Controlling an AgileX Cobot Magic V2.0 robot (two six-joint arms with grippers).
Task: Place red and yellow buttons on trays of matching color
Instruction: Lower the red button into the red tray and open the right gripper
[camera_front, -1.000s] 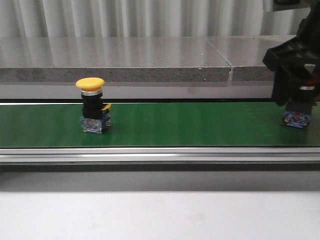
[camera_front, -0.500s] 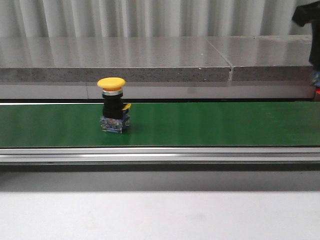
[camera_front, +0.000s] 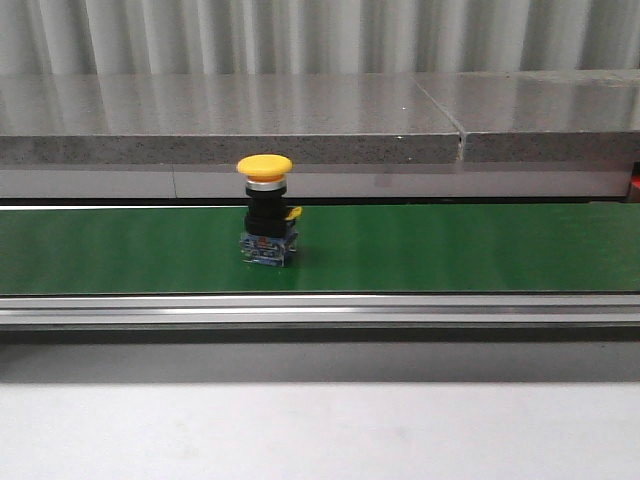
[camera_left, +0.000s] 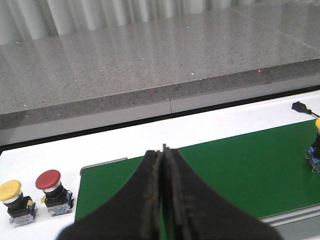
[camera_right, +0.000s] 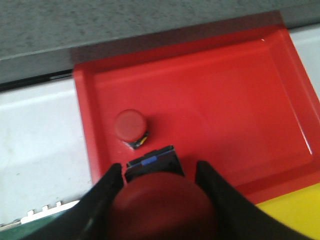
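My right gripper (camera_right: 157, 197) pinches a red button (camera_right: 162, 207) by its sides, the two fingers (camera_right: 107, 192) pressed against the cap, and it hangs over the red tray (camera_right: 240, 105), which lies toward the right edge of the tabletop; the blue base of the held button (camera_right: 150, 162) shows just beyond the cap. A second red button (camera_right: 130, 125) already stands inside that tray, near its wall on the belt side, apart from the one I hold; a strip of the yellow tray (camera_right: 295, 212) shows just beside the red tray, touching its rim as far as I can tell.

My left gripper (camera_left: 162, 200) is empty, its fingers (camera_left: 150, 195) pressed together with only a thin seam between them; it hovers above the left end of the green conveyor belt (camera_left: 240, 165). On the white tabletop (camera_left: 45, 160) beyond that end, near the left edge, a yellow button (camera_left: 12, 195) and a red button (camera_left: 52, 187) stand upright just beside each other, not touching.

In the front view neither arm shows; a yellow button (camera_front: 266, 210) stands upright on the green belt (camera_front: 450, 245), somewhat left of the middle of its length, its cap above a black body and a blue base; the same button appears at the far margin of the left wrist view (camera_left: 315, 150), partly cut off; a grey stone ledge (camera_front: 300, 120) runs along the back edge.
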